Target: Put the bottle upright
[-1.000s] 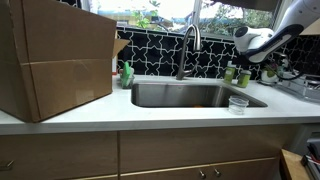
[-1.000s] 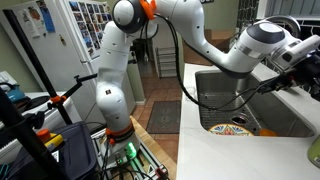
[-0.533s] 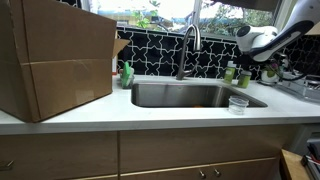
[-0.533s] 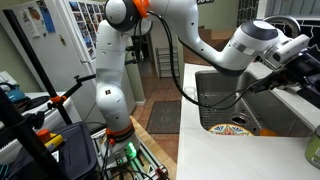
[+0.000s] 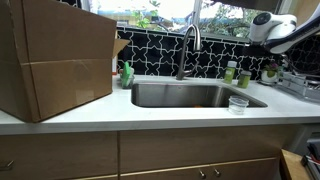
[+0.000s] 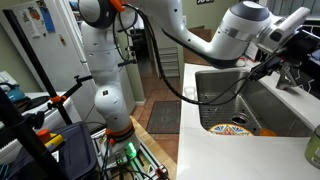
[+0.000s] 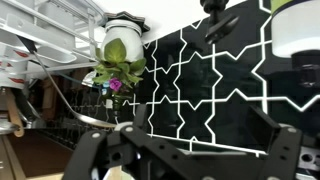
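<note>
– Green bottle (image 5: 244, 77) w/ the dark top, where's it at?
– On the counter (image 5: 150, 115) behind the sink (image 5: 180, 94), right of the faucet (image 5: 188, 50), just beside a taller bottle (image 5: 231, 71) w/ pale top. Looks to be standing, but it's tiny in that view, can't swear to it
– Gripper?
– Wrist view: gripper (image 7: 188, 140) has its fingers spread wide, nothing btw them. Faces black tile (image 7: 220, 90) w/ white star lines; white pot (image 7: 120, 45) w/ a plant up left
– Touching the bottle?
– No. Arm (image 5: 275, 25) sits high at the right in an exterior view, well above both bottles
– Anything else?
– Clear cup (image 5: 238, 103) on the counter at the sink's front right corner, soap bottle (image 5: 127, 74), bright green, at its left back corner, big cardboard box (image 5: 55, 60) far left. Patterned plate (image 6: 228, 127) down in the sink
</note>
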